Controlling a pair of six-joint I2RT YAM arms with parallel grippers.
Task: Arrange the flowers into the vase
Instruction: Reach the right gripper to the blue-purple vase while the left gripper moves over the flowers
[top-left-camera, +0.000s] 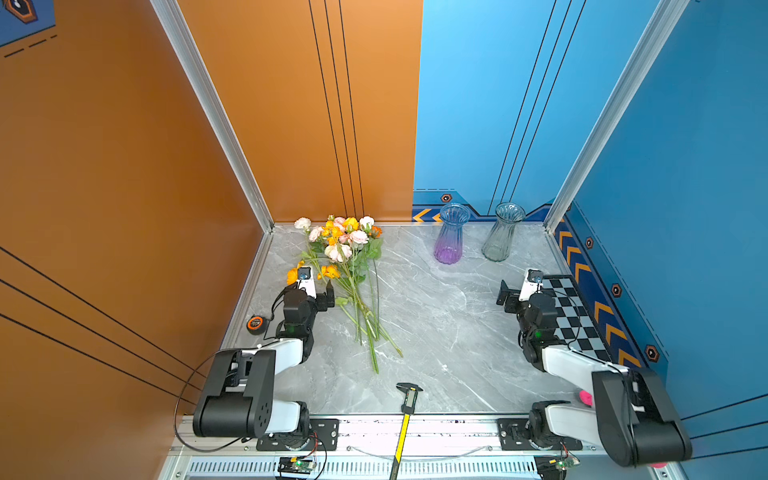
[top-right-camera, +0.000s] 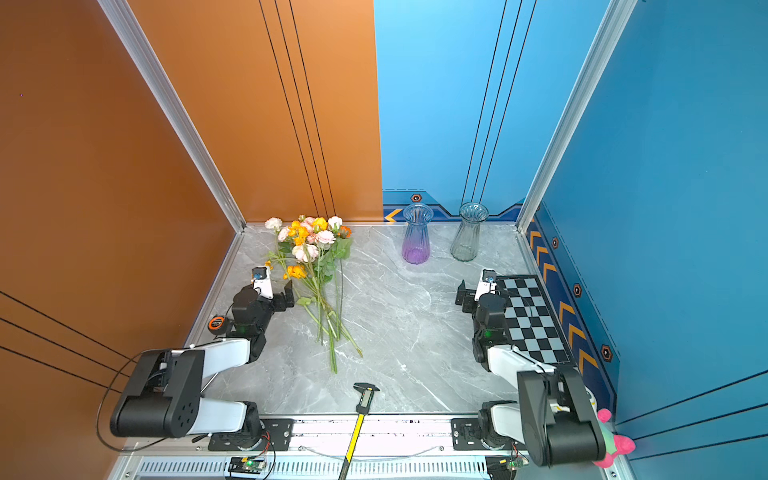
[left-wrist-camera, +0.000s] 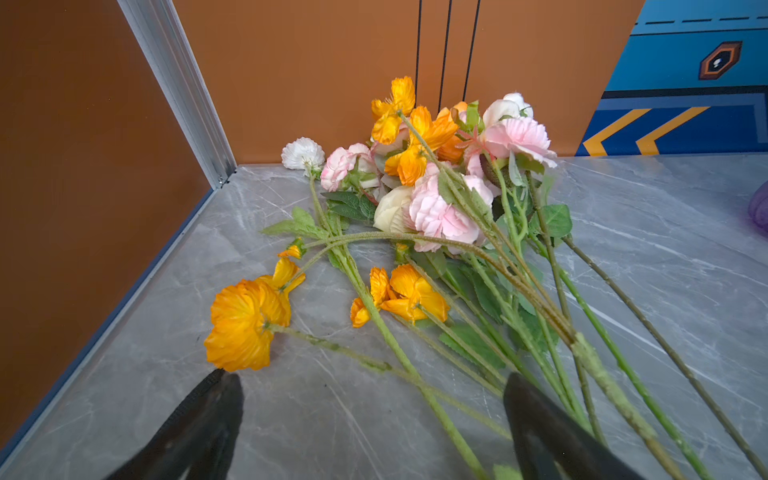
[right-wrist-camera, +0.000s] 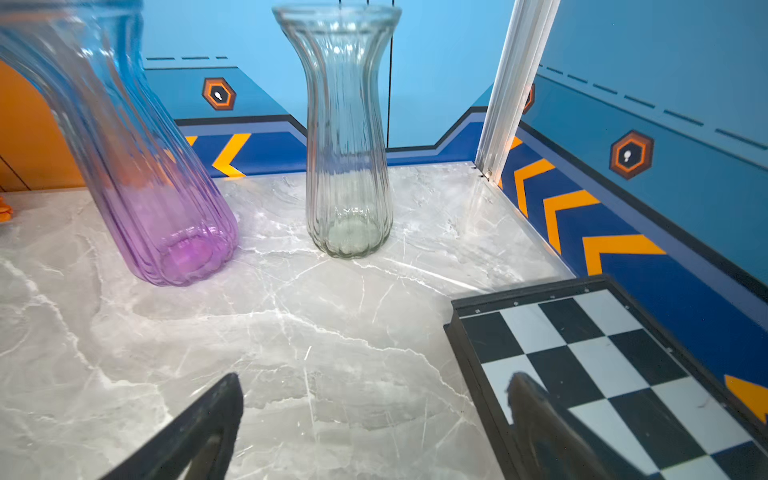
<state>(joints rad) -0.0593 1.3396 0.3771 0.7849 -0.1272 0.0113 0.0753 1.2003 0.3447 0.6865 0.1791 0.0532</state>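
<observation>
- Now, the flowers (top-left-camera: 349, 266) lie bunched on the marble table (top-left-camera: 440, 324), with the blooms at its back-left corner.
- The left gripper (left-wrist-camera: 372, 380) is just left of the flowers' stems, its jaws wide and empty.
- The right gripper (right-wrist-camera: 374, 378) is well right of the flowers, by the chessboard (top-left-camera: 573, 311) edge, also wide and empty.
- The purple vase (top-left-camera: 451, 235) and the clear vase (top-left-camera: 503, 232) stand upright to the right of the flowers, with bare marble between.

Grey marbled surface (top-left-camera: 436, 324) as I see it from above, with flowers (top-left-camera: 349, 266), glassware and tools on it.
The flowers lie flat in a loose bunch at the far left, blooms toward the back corner. A purple-tinted vase (top-left-camera: 451, 235) and a clear vase (top-left-camera: 503, 232) stand upright near each other at the far right. A checkerboard (top-left-camera: 577, 316) lies along the right edge, a tape measure (top-left-camera: 255, 323) at the left edge, and a caliper (top-left-camera: 409, 399) at the near edge.
</observation>
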